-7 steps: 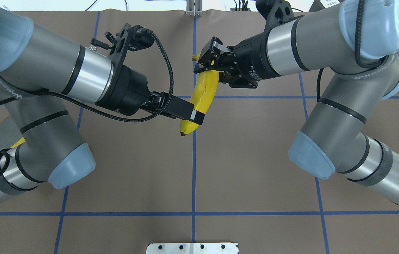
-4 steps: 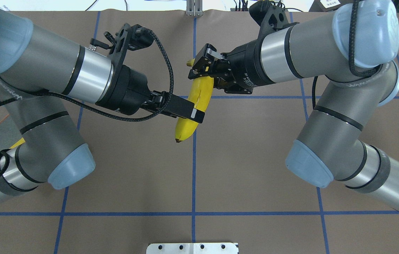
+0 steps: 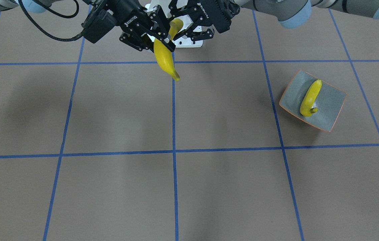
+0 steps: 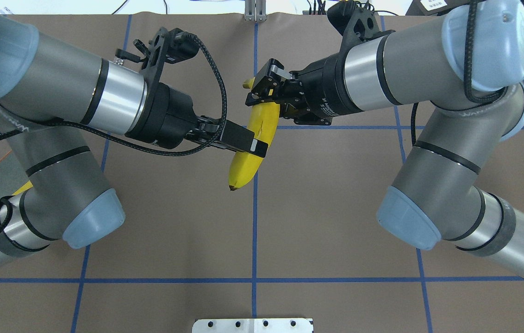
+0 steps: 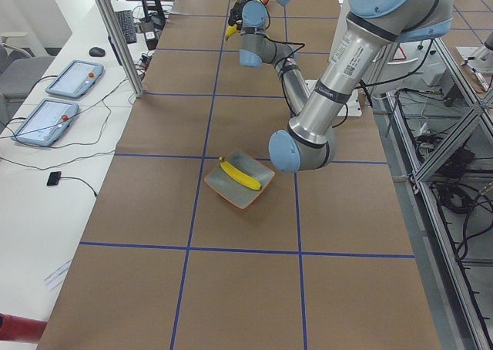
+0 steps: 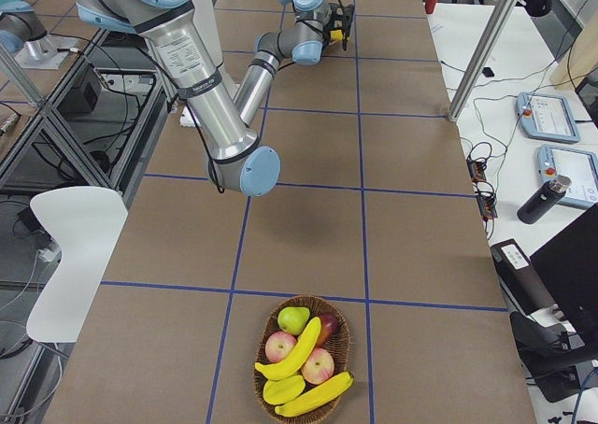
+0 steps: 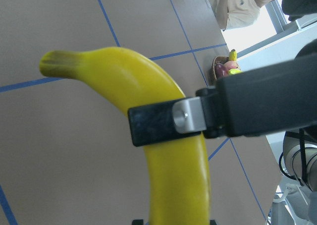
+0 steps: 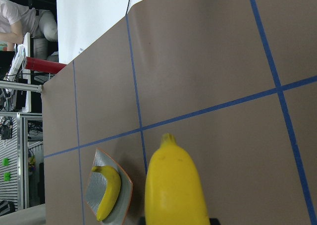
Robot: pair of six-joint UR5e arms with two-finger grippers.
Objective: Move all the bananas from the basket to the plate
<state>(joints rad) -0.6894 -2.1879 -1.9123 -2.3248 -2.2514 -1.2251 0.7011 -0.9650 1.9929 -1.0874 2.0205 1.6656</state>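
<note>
One banana (image 4: 243, 169) hangs above the table's middle, held by my right arm. My right gripper (image 4: 262, 92) is shut on its stem end. My left gripper (image 4: 255, 148) is closing across its middle; the left wrist view shows one fingertip across the banana (image 7: 178, 185). The plate (image 3: 330, 100), grey-green with an orange rim, lies on my left side with another banana (image 3: 310, 97) resting in it. The basket (image 6: 346, 335) stands at the table's far right end. It holds two bananas (image 6: 294, 349) among apples and a pear.
A white mounting plate (image 4: 252, 325) sits at the table's near edge. Blue tape lines grid the brown table cover (image 3: 116, 110). My left arm's elbow (image 4: 90, 222) hides most of the plate in the overhead view. Tablets and cables lie on side benches.
My right gripper carried the banana to the left, deeper between my left gripper's fingers. The left gripper shifted slightly away from me. The banana's dark tip swung left and lower in the overhead view.
</note>
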